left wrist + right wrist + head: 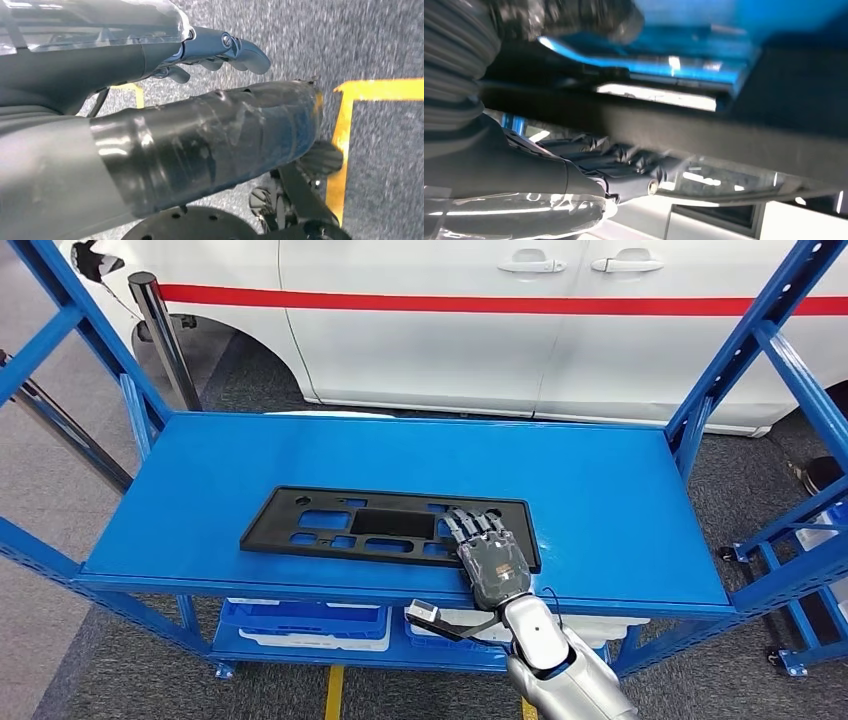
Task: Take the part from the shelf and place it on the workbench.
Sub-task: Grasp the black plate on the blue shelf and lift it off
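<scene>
The right hand [492, 562] is lying on the near right end of the flat black plastic panel with cut-outs [385, 525], fingers resting flat along it, whether gripping I cannot tell; the panel is stretching leftward from the hand across the blue metal shelf [600, 490]; the left hand [220, 50] is hanging with fingers open, holding nothing.

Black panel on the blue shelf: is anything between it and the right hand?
Nothing visible. The right hand already lies on the black panel's near right end, fingers over its top. Whether it grips the panel cannot be told.

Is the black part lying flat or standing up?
Lying flat. The black part lies flat on the blue shelf, with the right hand on its end.
</scene>
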